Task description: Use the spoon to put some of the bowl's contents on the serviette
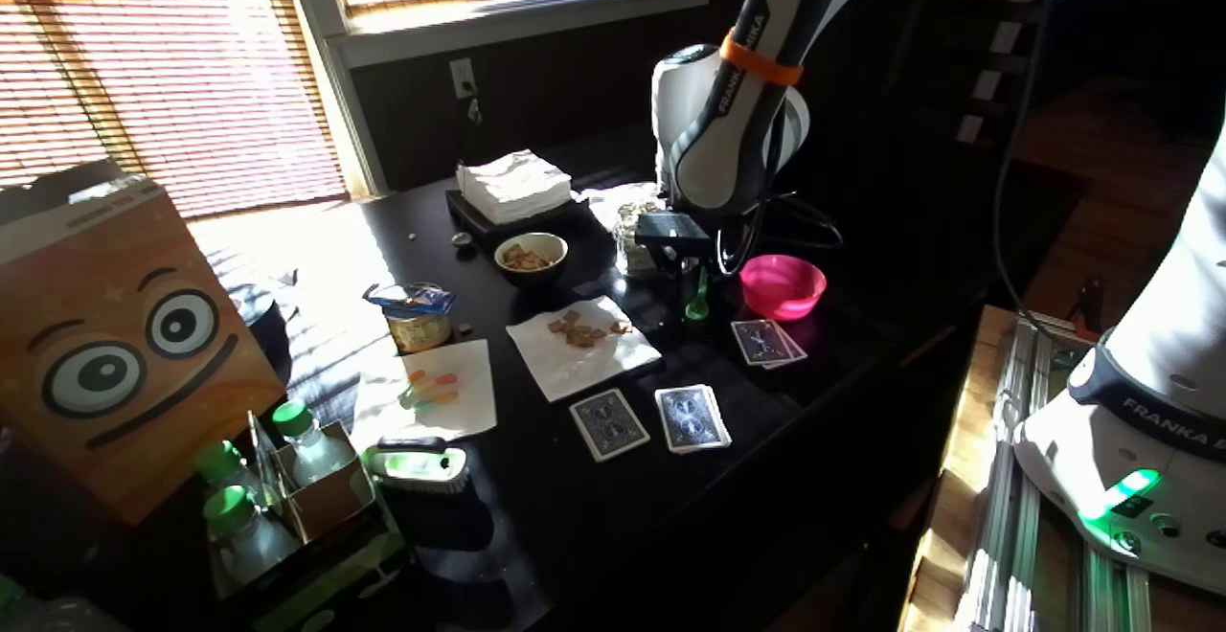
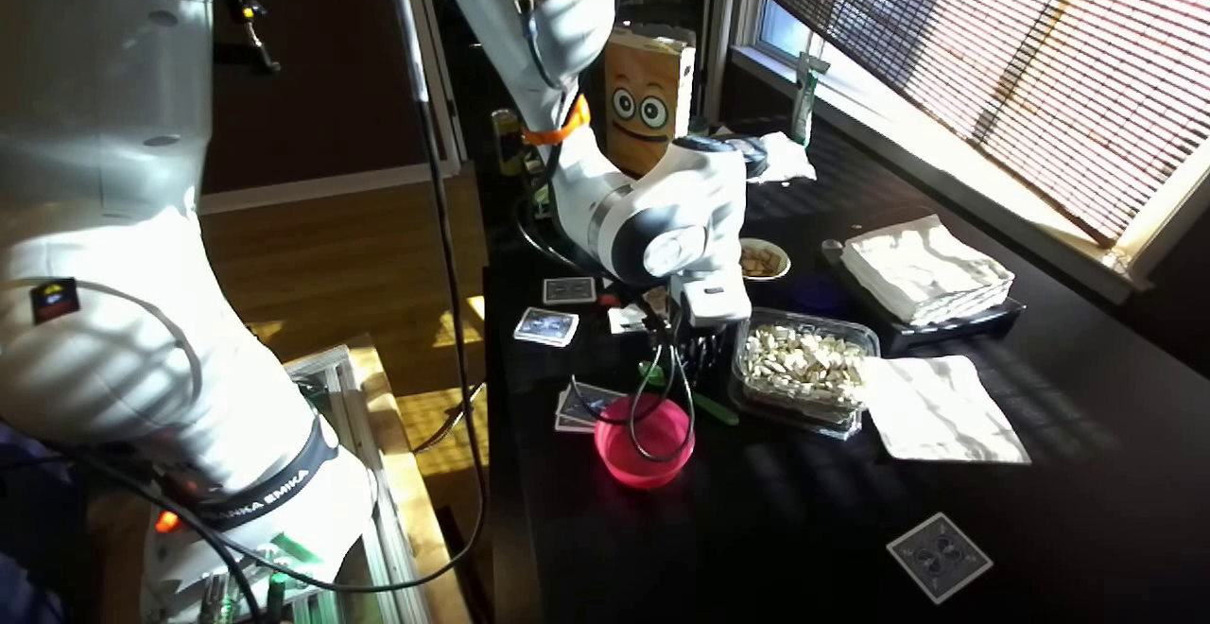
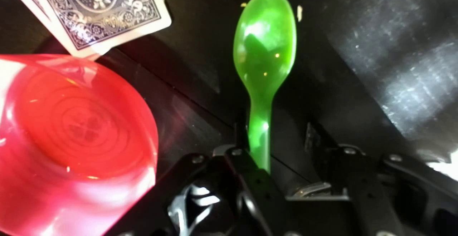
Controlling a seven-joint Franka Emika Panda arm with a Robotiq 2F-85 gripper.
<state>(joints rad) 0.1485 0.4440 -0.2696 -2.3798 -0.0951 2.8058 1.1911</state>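
Note:
The green spoon (image 3: 265, 43) lies on the black table, its head toward the top in the wrist view; it shows in both exterior views (image 1: 697, 308) (image 2: 652, 374). My gripper (image 3: 274, 136) is open, with the spoon's handle between its fingers. The left finger is close beside the handle; a gap lies between handle and right finger. The handle's end is hidden. The bowl (image 1: 530, 277) with brown bits stands behind the serviette (image 1: 548, 369), also partly in an exterior view (image 2: 765, 277). The white serviette has brown bits at its middle.
The pink bowl (image 3: 82, 121) stands close to the gripper's left side in the wrist view. Playing cards (image 3: 103, 14) lie near it. A clear dish of white pieces (image 2: 803, 399) stands beside the gripper. A napkin stack (image 1: 517, 190) and a can (image 1: 419, 331) stand farther off.

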